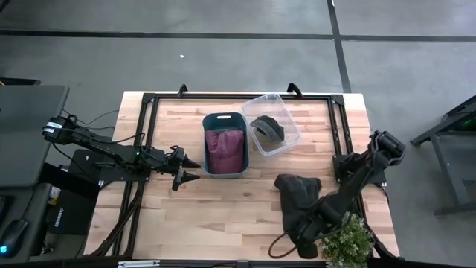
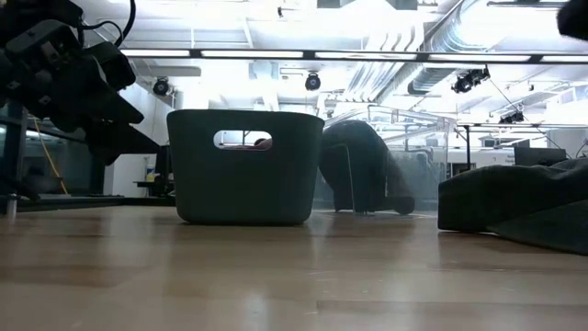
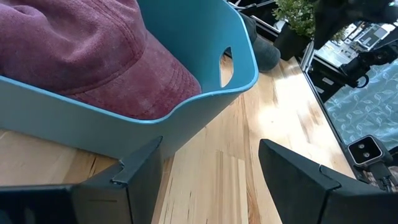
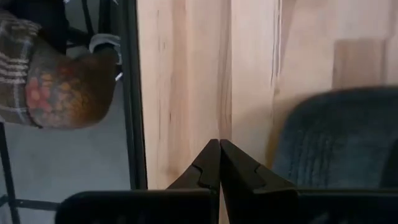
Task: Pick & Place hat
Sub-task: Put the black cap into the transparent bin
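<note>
A dark grey hat (image 1: 294, 193) lies flat on the wooden table near its right near corner and also shows in the low view (image 2: 514, 207). My right gripper (image 1: 303, 241) is over that hat's near edge. It is shut (image 4: 219, 155) with nothing between the fingers, and the hat (image 4: 336, 137) lies beside them. A maroon hat (image 1: 224, 149) fills the teal bin (image 1: 224, 173). My left gripper (image 1: 190, 170) is open (image 3: 211, 149), just left of the bin (image 3: 205, 37), above the table. Another dark hat (image 1: 269, 128) sits in a clear tub (image 1: 286, 112).
A potted plant (image 1: 346, 242) stands at the near right corner, close to my right arm. The table's black frame rail (image 4: 129, 93) runs beside my right gripper, and a person's arm (image 4: 56, 87) shows beyond it. Bare wood lies between the bin and the near edge.
</note>
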Controlling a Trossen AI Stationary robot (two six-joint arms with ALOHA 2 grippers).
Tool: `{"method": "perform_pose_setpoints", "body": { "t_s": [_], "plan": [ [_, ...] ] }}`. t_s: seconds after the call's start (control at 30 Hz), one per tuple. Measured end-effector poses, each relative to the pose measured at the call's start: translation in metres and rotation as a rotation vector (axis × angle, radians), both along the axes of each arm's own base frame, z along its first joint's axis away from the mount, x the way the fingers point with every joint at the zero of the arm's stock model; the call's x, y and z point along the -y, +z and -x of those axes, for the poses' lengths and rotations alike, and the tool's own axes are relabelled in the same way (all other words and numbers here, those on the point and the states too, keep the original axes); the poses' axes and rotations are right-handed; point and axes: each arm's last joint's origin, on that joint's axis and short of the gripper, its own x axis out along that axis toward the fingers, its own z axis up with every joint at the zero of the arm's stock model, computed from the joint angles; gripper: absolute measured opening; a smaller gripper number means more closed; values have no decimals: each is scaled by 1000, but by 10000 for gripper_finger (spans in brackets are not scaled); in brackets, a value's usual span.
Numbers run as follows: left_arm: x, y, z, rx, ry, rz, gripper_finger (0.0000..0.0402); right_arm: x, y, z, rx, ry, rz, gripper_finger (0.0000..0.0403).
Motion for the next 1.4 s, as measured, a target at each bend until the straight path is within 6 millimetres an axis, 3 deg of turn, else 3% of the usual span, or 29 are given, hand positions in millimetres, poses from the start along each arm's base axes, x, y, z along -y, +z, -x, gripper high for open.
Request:
{"method": "perform_pose_setpoints", "body": {
  "t_s": [0.23, 0.7, 0.87, 1.17, 1.4],
  "plan": [
    [0, 0, 0, 0, 0, 0, 246, -3, -7, -1, -44, -29, -12, 25],
    [0, 0, 0, 0, 0, 0, 246, -4, -5, -7, 19, -23, -26, 181],
    [0, 0, 0, 0, 0, 0, 246, -1, -14, -7, 17, -24, 74, 182],
    [0, 0, 0, 0, 0, 0, 246, -14, -61, -15, -157, 13, 74, 172],
    [0, 0, 0, 0, 0, 0, 246, -15, -65, -16, -169, -49, 86, 172]
  ]
}}
